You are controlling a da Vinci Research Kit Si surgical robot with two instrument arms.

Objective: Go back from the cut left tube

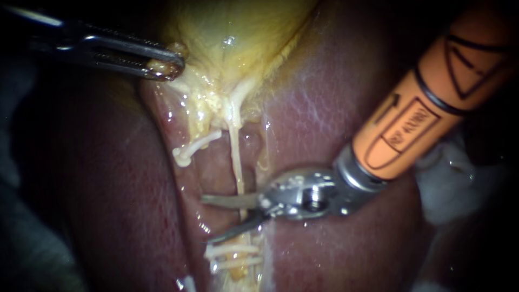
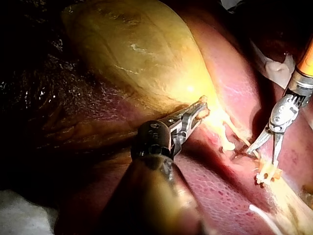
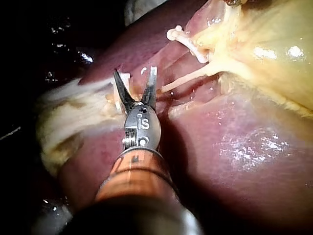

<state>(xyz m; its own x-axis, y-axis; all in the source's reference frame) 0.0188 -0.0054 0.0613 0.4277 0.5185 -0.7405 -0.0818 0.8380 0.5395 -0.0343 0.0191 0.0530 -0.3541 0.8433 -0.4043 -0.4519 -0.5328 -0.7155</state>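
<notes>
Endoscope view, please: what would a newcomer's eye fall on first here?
At centre, the orange-sleeved right instrument holds its silver pincer open across a thin pale tube. Left of it a white clip closes the cut tube's stub; at upper left, the dark left instrument grips yellowish tissue at the glossy yellow gallbladder.

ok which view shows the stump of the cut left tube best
The endoscope view: the stump hangs free from the gallbladder, its end closed by a white clip. The right wrist view also shows it, farther ahead of the right instrument. The left wrist view shows only a small pale bit beyond the left instrument.
</notes>
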